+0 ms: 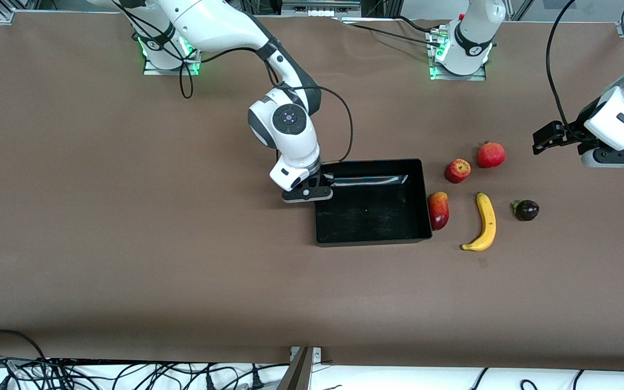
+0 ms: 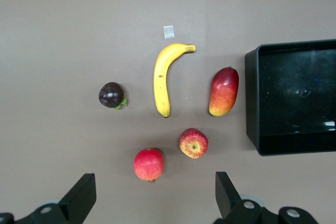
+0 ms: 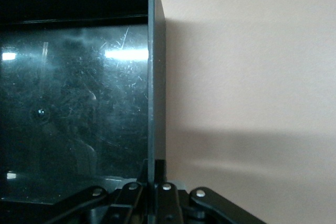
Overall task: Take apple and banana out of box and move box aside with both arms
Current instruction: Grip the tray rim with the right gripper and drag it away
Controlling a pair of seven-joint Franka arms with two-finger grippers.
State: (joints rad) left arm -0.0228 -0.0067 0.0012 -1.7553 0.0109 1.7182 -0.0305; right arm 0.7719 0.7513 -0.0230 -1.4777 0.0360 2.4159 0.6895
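Observation:
The black box point(image 1: 370, 240) sits mid-table. My right gripper point(image 1: 314, 190) is shut on the box's wall point(image 3: 156, 77) at the right arm's end, one finger inside and one outside point(image 3: 156, 170). Beside the box, toward the left arm's end, lie the yellow banana point(image 1: 483, 222) and the red-yellow apple point(image 1: 457, 170). My left gripper point(image 1: 618, 158) hangs open in the air over the table near the fruits, holding nothing. In the left wrist view the banana point(image 2: 163, 80), apple point(image 2: 193, 143) and box point(image 2: 253, 98) all lie apart from the left gripper point(image 2: 152, 203).
A red-yellow mango point(image 1: 438, 210) lies against the box's outer wall. A red pomegranate point(image 1: 491, 155) sits next to the apple, and a dark purple fruit point(image 1: 526, 210) lies beside the banana toward the left arm's end. Brown tabletop point(image 1: 128, 216) spreads all round.

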